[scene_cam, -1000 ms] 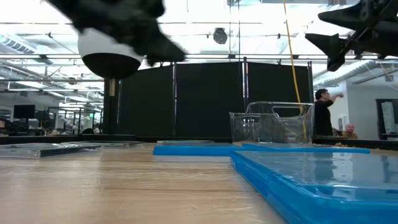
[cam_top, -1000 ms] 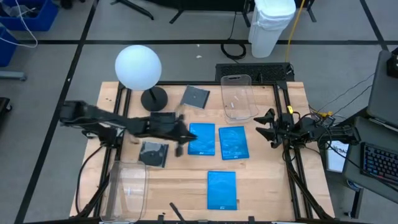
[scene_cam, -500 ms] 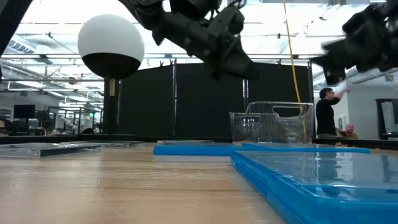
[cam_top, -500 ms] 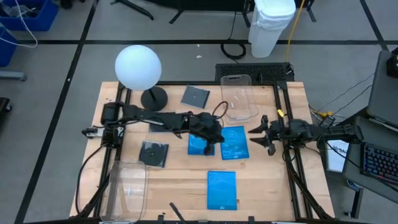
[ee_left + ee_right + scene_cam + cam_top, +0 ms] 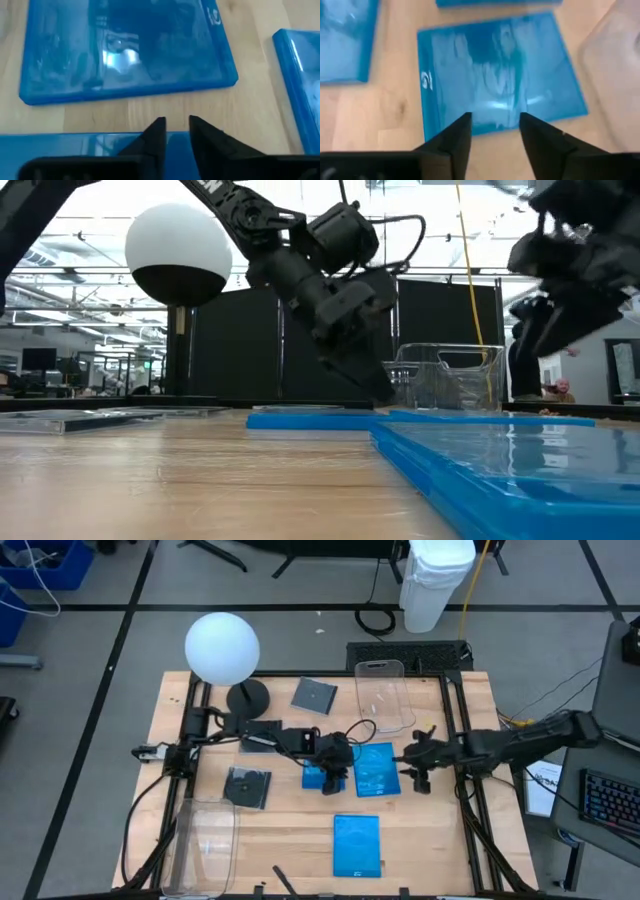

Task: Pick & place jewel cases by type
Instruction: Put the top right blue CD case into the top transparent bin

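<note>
The wooden table (image 5: pixel 290 820) holds three blue cases; the middle case (image 5: pixel 376 769) is the landmark. Left gripper (image 5: pixel 331 783) hovers over its left neighbour (image 5: pixel 316 771), fingers slightly apart; right gripper (image 5: pixel 416 772), fingers apart, hangs just right of it, holding nothing.

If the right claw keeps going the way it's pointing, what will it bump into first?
Probably the blue case lying right in front of the right gripper. Its open fingers point down at that case's near edge, next to the clear bin. How far above it the gripper is, is hard to judge.
</note>
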{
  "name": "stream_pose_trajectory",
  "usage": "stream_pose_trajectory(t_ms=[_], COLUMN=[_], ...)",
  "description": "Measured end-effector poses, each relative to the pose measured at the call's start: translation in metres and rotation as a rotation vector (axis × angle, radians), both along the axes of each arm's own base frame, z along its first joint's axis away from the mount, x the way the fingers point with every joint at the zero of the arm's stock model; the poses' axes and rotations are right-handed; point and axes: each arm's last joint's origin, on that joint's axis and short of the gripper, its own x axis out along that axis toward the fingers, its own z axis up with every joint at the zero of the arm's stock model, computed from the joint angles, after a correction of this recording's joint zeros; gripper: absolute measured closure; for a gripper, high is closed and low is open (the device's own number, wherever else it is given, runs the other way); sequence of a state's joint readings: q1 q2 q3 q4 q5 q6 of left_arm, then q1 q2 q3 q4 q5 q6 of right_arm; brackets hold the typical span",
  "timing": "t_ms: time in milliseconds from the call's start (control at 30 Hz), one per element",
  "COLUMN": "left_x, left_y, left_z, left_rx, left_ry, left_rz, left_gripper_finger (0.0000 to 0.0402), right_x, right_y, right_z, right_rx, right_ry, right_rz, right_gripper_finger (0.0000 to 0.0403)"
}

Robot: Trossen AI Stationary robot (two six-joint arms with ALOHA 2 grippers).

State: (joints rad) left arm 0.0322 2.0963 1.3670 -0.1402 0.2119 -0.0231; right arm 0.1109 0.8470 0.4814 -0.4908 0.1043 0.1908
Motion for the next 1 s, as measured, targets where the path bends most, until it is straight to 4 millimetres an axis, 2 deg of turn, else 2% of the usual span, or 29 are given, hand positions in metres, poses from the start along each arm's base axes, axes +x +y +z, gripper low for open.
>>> stream_pose_trajectory(t_ms=[200,333,600,733,1000], left_x=[0.004,0.004,0.011,0.014,0.014], left_y=[0.000,0.000,0.000,0.000,0.001], left_z=[-0.003,-0.003,-0.033,-0.048,-0.048], left_rx=[0.000,-0.006,-0.044,-0.082,-0.084], left_ry=[-0.029,-0.033,-0.011,-0.002,-0.016], left_rz=[0.018,0.026,0.039,0.034,0.040], left_gripper_finger=[0.0223,0.0198,0.0195,0.0195,0.0195], right_x=[0.011,0.014,0.020,0.022,0.023], right_y=[0.003,0.003,0.004,0.005,0.006], right_z=[-0.029,-0.041,-0.060,-0.059,-0.047], right_rx=[-0.013,-0.019,-0.010,0.006,-0.019], right_ry=[0.239,0.317,0.322,0.278,0.152], right_rz=[-0.015,-0.023,-0.042,-0.044,0.010], right_gripper_finger=[0.0174,0.0159,0.0162,0.0161,0.0171])
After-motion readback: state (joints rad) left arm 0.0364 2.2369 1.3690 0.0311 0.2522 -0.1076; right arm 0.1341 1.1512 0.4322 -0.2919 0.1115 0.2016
